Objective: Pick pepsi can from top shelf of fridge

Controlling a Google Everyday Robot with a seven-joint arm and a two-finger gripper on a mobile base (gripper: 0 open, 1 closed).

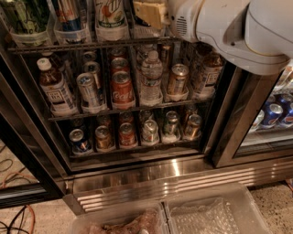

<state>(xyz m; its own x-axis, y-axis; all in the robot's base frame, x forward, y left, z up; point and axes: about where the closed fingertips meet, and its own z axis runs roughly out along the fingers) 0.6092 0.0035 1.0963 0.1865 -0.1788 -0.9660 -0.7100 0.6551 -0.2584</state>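
The fridge (151, 176) stands open in front of me, with wire racks and a ribbed steel base. The top shelf (91, 46) runs along the upper edge and carries clear cup holders. A blue can with pale and red markings (68, 13) stands in the second holder from the left; its top is cut off by the frame. My gripper (149, 13), tan coloured, is at the top shelf, right of a white-green can (111, 16), about two holders right of the blue can. The white arm (229, 25) fills the upper right.
The middle rack holds a red Coca-Cola can (122, 89), a water bottle (151, 77) and other cans and bottles. The low rack holds short cans, among them a small blue one (80, 139). More blue cans (273, 114) stand behind the right door. Clear bins (215, 212) lie on the floor.
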